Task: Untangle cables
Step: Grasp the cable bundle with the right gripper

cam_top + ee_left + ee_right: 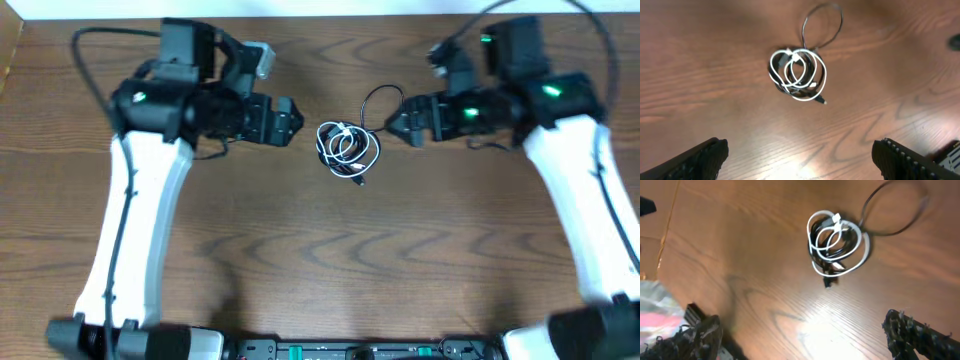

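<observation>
The cables [347,143] lie in one tangled bundle at the middle of the table: a white cord looped over coiled black cords, with one black loop [382,103] sticking out toward the back right. The bundle also shows in the left wrist view [797,74] and the right wrist view [836,244]. My left gripper [292,119] is open and empty, just left of the bundle. My right gripper [398,121] is open and empty, just right of it, near the black loop. Neither touches the cables.
The wooden table [330,250] carries the bundle and both arms. The table's left edge [12,60] shows at the far left. A pink and grey object [655,315] lies at the left edge of the right wrist view.
</observation>
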Available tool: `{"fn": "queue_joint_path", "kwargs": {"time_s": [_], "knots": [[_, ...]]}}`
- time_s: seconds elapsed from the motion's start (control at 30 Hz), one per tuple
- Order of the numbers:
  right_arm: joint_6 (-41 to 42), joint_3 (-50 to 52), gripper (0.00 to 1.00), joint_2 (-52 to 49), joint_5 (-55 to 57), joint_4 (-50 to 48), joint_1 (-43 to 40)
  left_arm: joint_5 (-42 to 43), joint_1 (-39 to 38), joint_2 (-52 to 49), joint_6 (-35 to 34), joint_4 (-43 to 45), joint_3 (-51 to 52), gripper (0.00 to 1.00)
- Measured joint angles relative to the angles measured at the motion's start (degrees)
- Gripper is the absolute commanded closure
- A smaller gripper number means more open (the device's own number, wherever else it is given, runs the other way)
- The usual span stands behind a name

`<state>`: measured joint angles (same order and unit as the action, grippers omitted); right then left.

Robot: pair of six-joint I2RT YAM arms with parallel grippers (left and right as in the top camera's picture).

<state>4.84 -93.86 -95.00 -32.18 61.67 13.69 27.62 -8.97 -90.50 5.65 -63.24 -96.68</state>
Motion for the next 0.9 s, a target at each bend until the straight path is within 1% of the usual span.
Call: {"fn": "queue_joint_path", "kwargs": {"time_s": [0.2,0.37,0.47,0.53,0.57,0.63,0.67,0.7,0.73,0.8,0.9], "knots": [[4.39,-0.07,0.02,-12.96,-1.49,-0.85,4.07,-0.61,-3.39,-7.34,-2.93,-0.07,0.00,0.02],[5.53,-0.04,0.02,-20.46,-1.49,-1.11,6.01,-0.70,-4.87,-16.04,-5.70,0.02,0.00,0.02],[6.25,-0.04,0.03,-23.96,-1.20,-1.55,6.60,-2.82,-4.57,-20.57,-8.52,-0.17,0.02,0.02],[6.56,-0.04,0.10,-25.29,-1.14,-2.16,6.71,-5.18,-3.61,-22.38,-11.63,-0.22,0.02,0.02],[6.82,-0.07,0.15,-25.62,-1.07,-2.89,6.71,-5.99,-2.97,-22.93,-12.87,-0.17,0.02,0.02],[8.02,-0.04,0.31,-26.05,-1.01,-5.27,6.69,-7.54,-0.59,-24.15,-17.07,-0.17,0.02,0.02],[9.11,-0.04,0.36,-26.14,-0.92,-6.64,6.69,-8.20,0.57,-24.48,-18.97,-0.15,0.02,0.02],[9.38,-0.04,0.37,-26.18,-0.83,-8.46,6.73,-8.57,1.33,-24.59,-19.93,-0.20,0.02,0.02],[10.93,-0.09,0.37,-26.25,-0.85,-12.52,6.88,-8.96,2.45,-24.63,-21.38,-0.17,0.02,0.02],[12.61,-0.09,0.40,-26.25,0.17,-16.02,7.34,-9.44,3.15,-24.63,-22.64,-0.20,0.07,0.02],[16.09,-0.11,0.41,-26.25,4.35,-18.14,8.94,-9.77,2.93,-24.63,-23.89,-0.24,0.61,0.02]]}}
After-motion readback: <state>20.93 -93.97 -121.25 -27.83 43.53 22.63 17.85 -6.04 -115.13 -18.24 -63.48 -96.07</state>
